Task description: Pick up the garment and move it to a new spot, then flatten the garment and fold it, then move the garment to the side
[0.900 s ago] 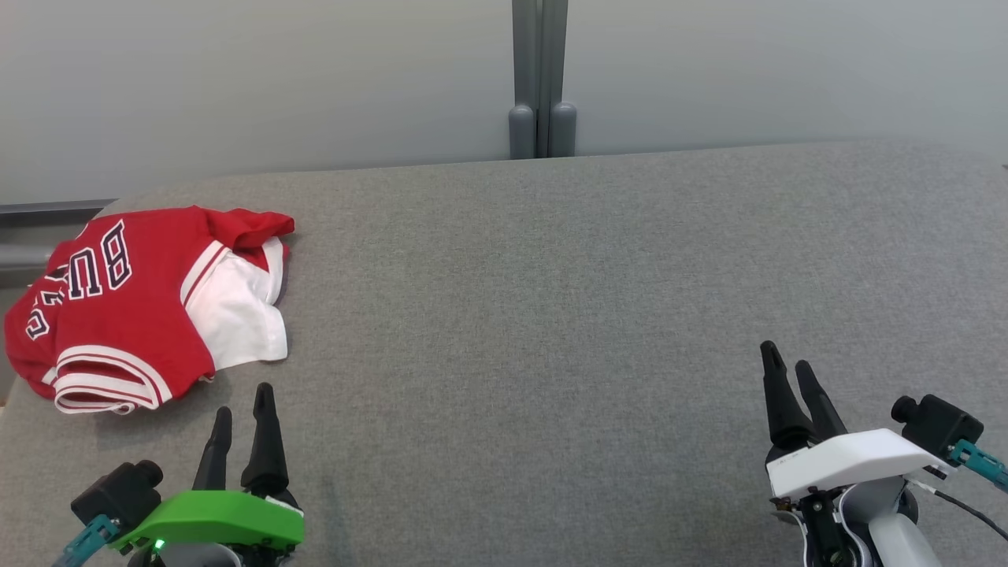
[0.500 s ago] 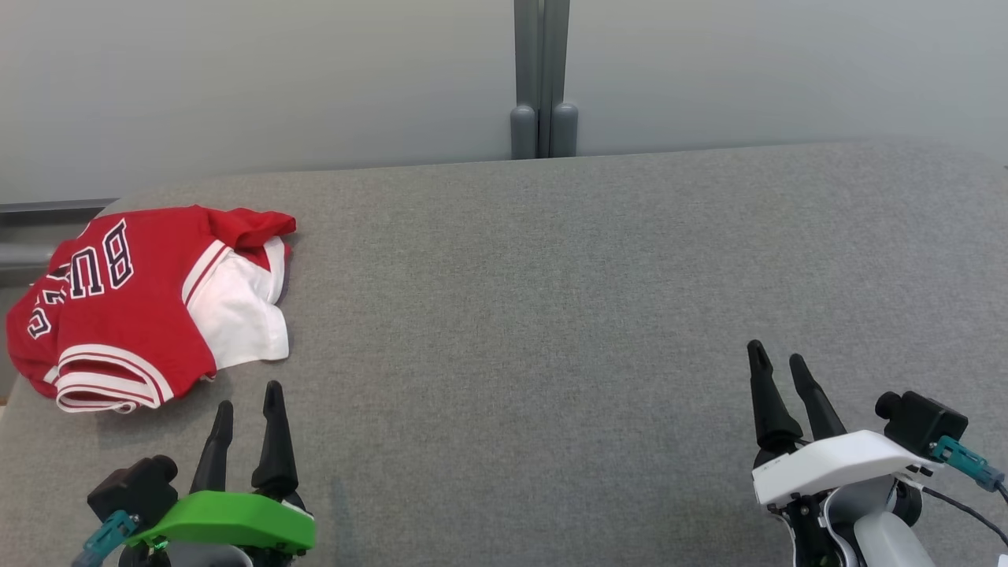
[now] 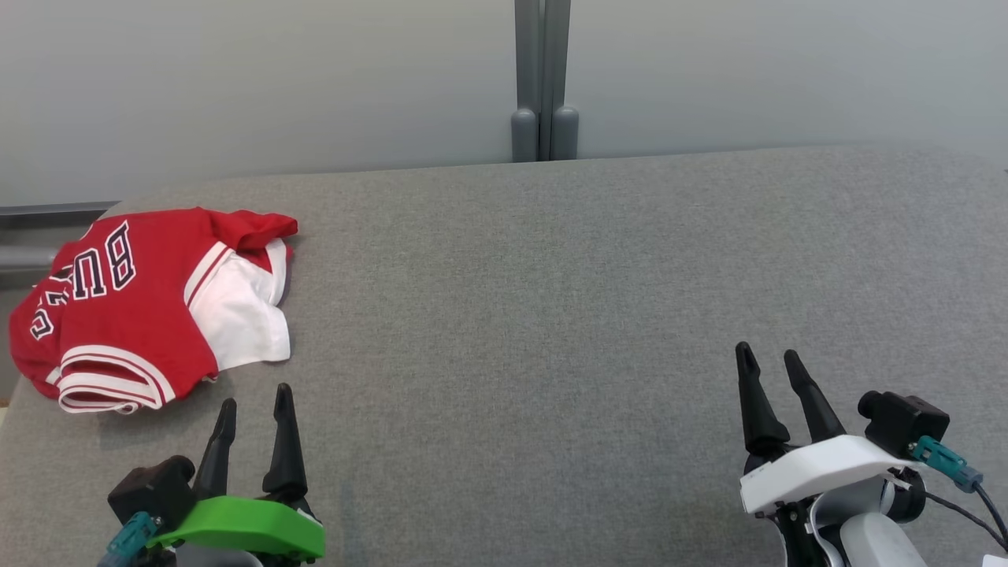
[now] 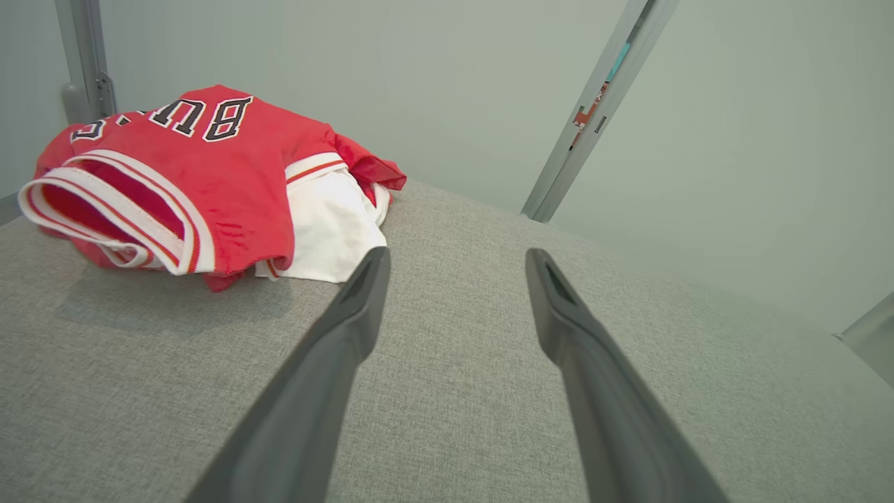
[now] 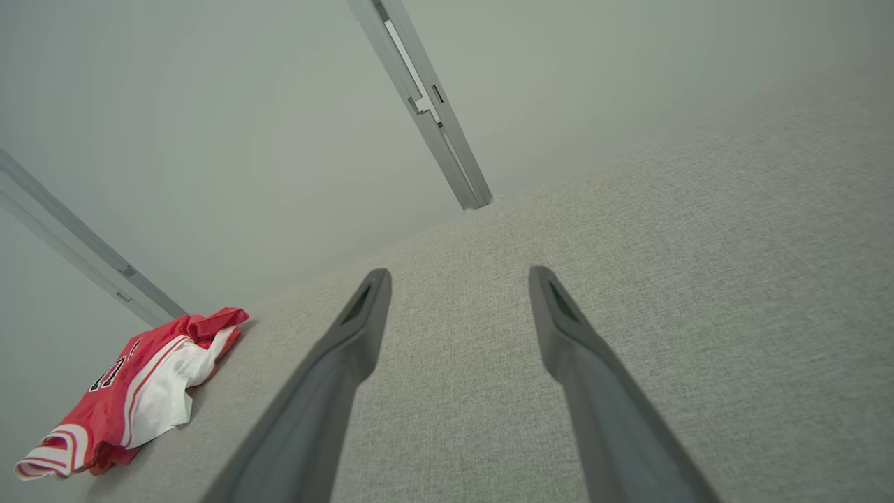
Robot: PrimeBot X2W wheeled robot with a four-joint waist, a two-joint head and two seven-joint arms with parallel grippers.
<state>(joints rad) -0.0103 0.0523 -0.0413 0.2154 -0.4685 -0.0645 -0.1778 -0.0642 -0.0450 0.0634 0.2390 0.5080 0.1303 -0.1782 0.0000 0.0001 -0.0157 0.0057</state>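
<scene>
A red and white jersey (image 3: 150,303) with dark lettering lies bunched at the far left of the grey table, close to its left edge. The left wrist view shows the jersey (image 4: 202,175) just ahead and to the left of the fingers. My left gripper (image 3: 256,395) hovers open just in front of the garment's near edge, nothing between its fingers. My right gripper (image 3: 765,356) is open and empty at the lower right, far from the jersey (image 5: 133,395), which lies small at that wrist view's lower left.
The grey cloth-covered table (image 3: 551,315) stretches wide between the two grippers. A pale wall with a grey vertical post (image 3: 542,79) stands behind the far edge. The table's rounded left edge (image 3: 16,409) is right beside the jersey.
Both grippers have drifted slightly inward and down in the head view; the left one moved a little right, the right one a little left. The jersey lies as before.
</scene>
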